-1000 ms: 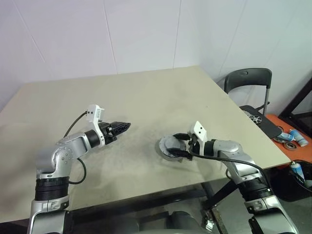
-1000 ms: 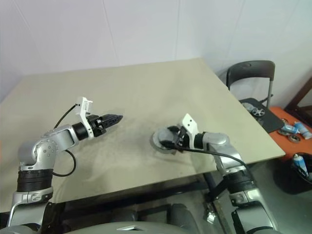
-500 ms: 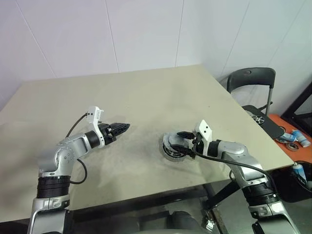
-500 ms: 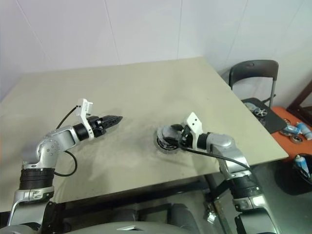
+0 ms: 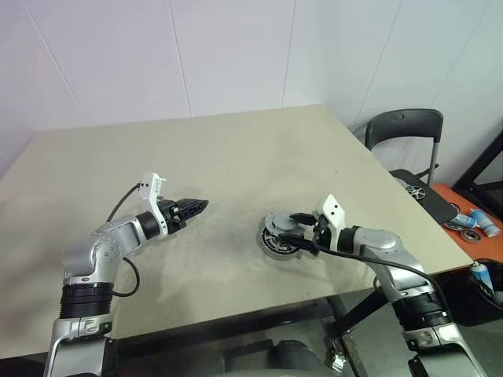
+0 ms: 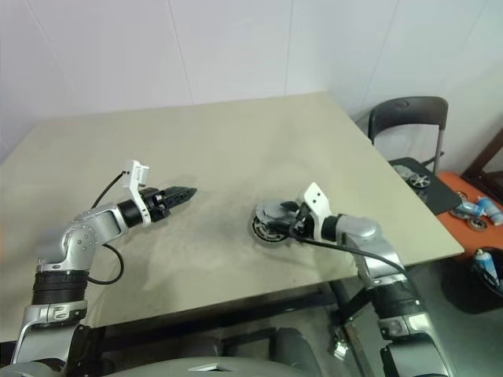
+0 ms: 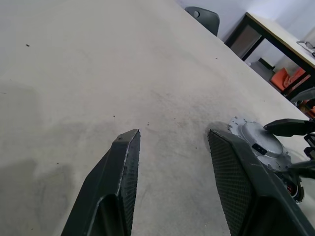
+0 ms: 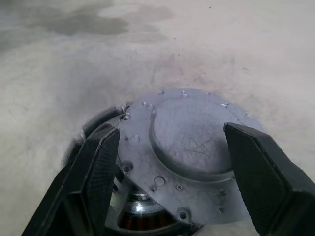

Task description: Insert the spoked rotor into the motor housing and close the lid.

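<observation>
The motor housing [image 5: 274,248] sits on the beige table [image 5: 236,149], right of centre. Copper windings show in the housing [image 8: 143,219] under the raised edge of the lid. The lid [image 5: 277,224], round with a notched edge, lies tilted on top of the housing. My right gripper [image 5: 293,233] reaches in from the right and is part open around the lid [image 8: 192,132], one finger at each side of its rim. My left gripper [image 5: 202,206] hovers open and empty over bare table well to the left, apart from the housing. The spoked rotor shows below the lid.
A black chair [image 5: 402,129] stands past the table's right edge, with an orange surface [image 5: 471,224] holding small items beside it. The housing lies close to the table's front right edge.
The right gripper has rolled slightly with the lid, which now sits more tilted and shows the housing's dark side. The camera shifted a little. The left arm has kept still.
</observation>
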